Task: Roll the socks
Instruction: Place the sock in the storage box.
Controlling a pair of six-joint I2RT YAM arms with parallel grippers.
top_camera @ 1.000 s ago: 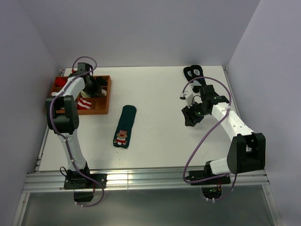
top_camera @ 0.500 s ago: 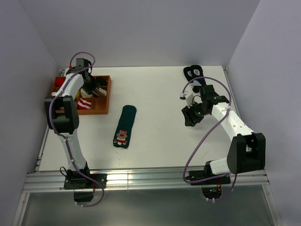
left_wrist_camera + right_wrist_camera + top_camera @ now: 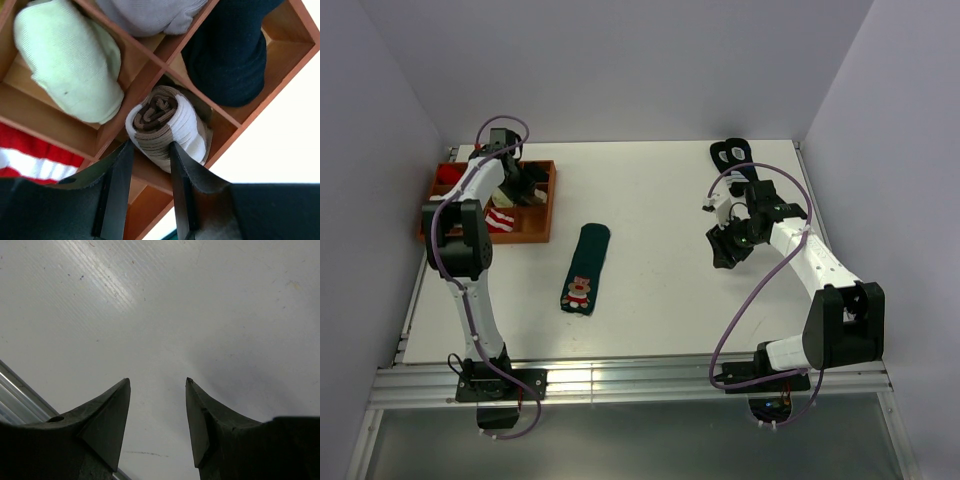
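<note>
- The left gripper (image 3: 150,145) is reaching down into a wooden tray (image 3: 541,236) that is sitting at the far left corner of the table (image 3: 660,200).
- The brown sock with cream stripes (image 3: 167,122) is lying rolled up in a compartment along an outer edge of the tray, with bare table just beyond that wall.
- The left fingers (image 3: 117,185) are standing partly apart, one on each side of the roll's near end; whether they are pressing on it cannot be told.
- A pale green sock (image 3: 70,60), a grey one (image 3: 150,15), a dark navy one (image 3: 230,50) and a red-and-white striped one (image 3: 30,160) are filling the neighbouring compartments.
- The dark green sock with the bear (image 3: 585,268) is lying flat and unrolled left of the table's centre, well apart from the tray.
- The right gripper (image 3: 157,382) is hovering over bare table toward the right edge, jaws about half open and holding nothing.
- Black socks (image 3: 730,153) are lying at the far edge, near the right corner.
</note>
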